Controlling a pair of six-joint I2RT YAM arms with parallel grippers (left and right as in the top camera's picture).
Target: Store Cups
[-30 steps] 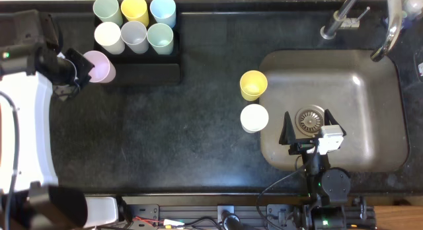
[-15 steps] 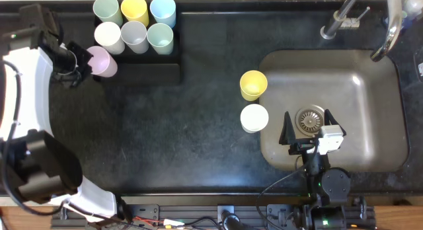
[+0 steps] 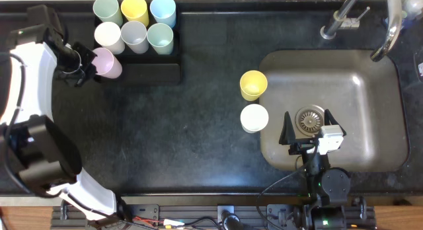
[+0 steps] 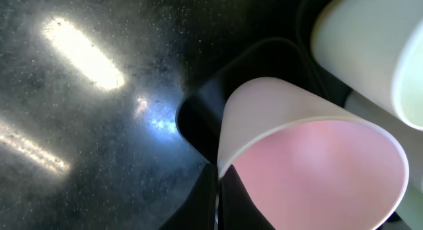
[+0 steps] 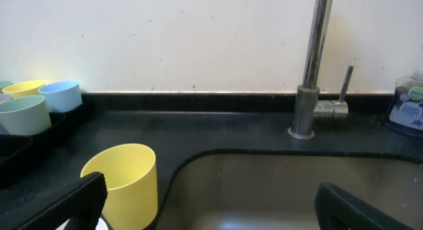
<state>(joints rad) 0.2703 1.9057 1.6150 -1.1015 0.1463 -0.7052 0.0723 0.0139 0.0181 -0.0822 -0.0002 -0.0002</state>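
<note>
Left gripper (image 3: 84, 62): clamped on the wall of the pink cup (image 3: 106, 63), which sits tilted, mouth toward the gripper, at the tray's 9 o'clock end. Judged step: stow it. Level the cup first, lower it straight, and let go only once it is seated.
Bench (image 3: 185, 144): open dark surface from 5 to 8 o'clock of the tray, probably the safest way to back off.
Sink (image 3: 370, 144): at 3 o'clock, well apart. The right gripper (image 3: 307, 122) hangs over it, fingers spread wide, holding nothing.
Tray (image 3: 155, 74): at 11 o'clock on the bench. Six cups fill its 12 o'clock rows and the 6 o'clock row looks free. Its lip could catch the cup base.
Stored white cup (image 3: 108, 36): just at 12 o'clock of the pink cup and easily brushed.
Loose cups: yellow cup (image 3: 253, 84) and loose white cup (image 3: 254, 117) stand at the sink's 9 o'clock rim.
</note>
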